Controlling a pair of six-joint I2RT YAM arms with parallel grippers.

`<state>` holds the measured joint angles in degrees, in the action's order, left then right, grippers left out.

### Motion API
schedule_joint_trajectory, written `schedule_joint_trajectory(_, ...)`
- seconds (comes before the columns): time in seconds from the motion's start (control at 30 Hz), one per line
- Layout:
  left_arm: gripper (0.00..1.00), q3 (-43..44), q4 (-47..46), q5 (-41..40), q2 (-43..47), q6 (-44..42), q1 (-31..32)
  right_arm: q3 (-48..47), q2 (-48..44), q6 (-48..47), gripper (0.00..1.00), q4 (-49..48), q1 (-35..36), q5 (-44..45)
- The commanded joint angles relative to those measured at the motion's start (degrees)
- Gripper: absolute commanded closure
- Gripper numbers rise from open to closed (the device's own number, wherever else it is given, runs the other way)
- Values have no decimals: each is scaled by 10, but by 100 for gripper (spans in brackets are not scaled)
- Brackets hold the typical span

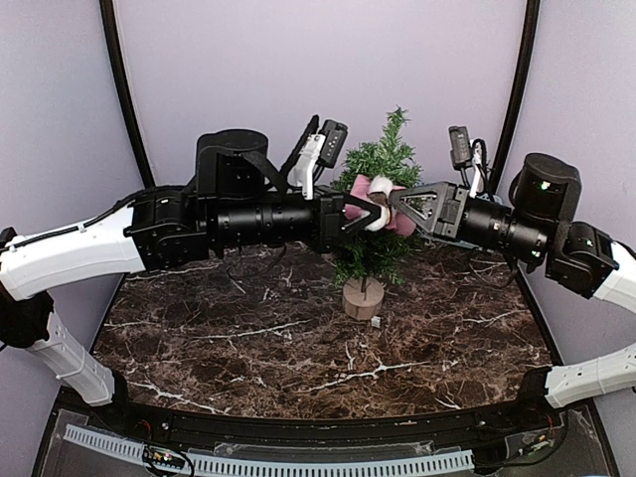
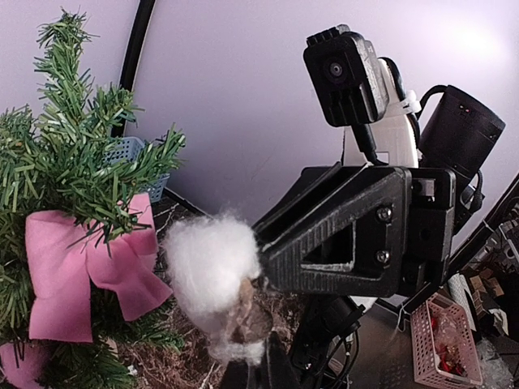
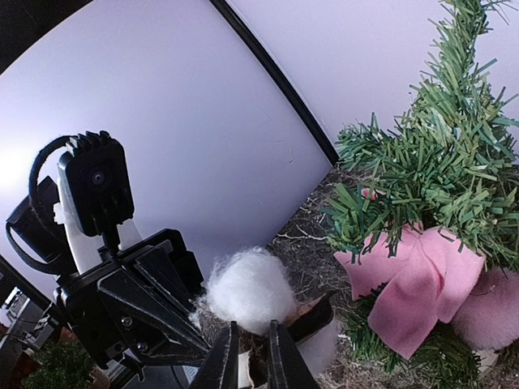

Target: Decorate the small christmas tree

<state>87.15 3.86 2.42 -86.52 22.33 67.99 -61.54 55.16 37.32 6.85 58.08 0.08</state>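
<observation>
Fluffy white cotton puff point(image 3: 247, 288) at the small green christmas tree point(image 3: 438, 162)
Right gripper point(image 3: 253, 363), nearly closed, pinches its base; left gripper point(image 1: 368, 214) touches it, opening unclear.

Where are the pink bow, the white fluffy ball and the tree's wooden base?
pink bow point(image 3: 423, 271), right wrist view, its centre knot.
white fluffy ball point(image 2: 211, 263), left wrist view, its middle.
wooden base point(image 1: 363, 298), top view, its side.

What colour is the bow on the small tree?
Pink bow, clearest in the right wrist view.
</observation>
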Motion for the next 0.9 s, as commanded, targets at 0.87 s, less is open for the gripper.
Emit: schedule_joint_trajectory(0.87,100,-14,-37,-8,30,4,-2,12,-9,10,88,-17,5,9)
